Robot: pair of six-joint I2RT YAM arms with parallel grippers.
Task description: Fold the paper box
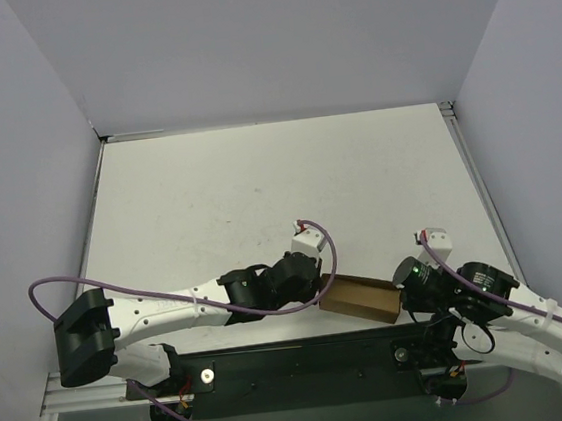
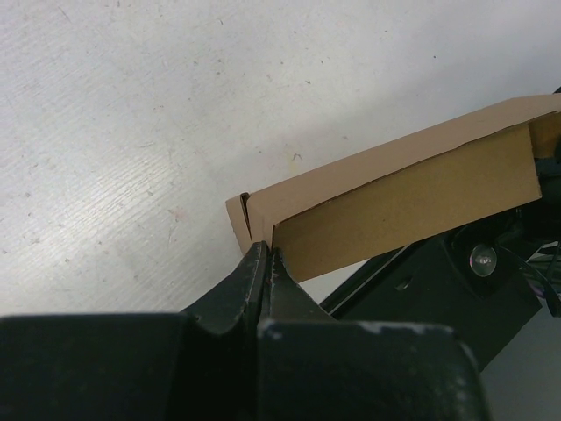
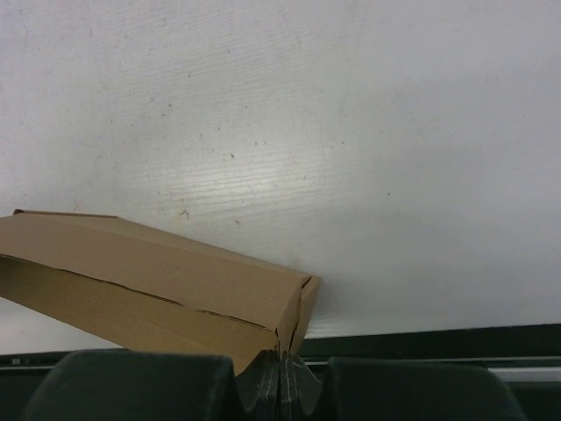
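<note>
The left arm (image 1: 161,314) and the right arm (image 1: 534,320) are built alike, with white tubular links running between chunky black joint housings and a small white camera block (image 1: 307,240) at each wrist. A purple cable (image 1: 43,288) loops along each arm, and thin red wires (image 1: 185,394) seem to show by the bases. The left gripper (image 2: 267,253) has matte black fingers (image 2: 254,281), and its body edge carries pale scuffs.
</note>
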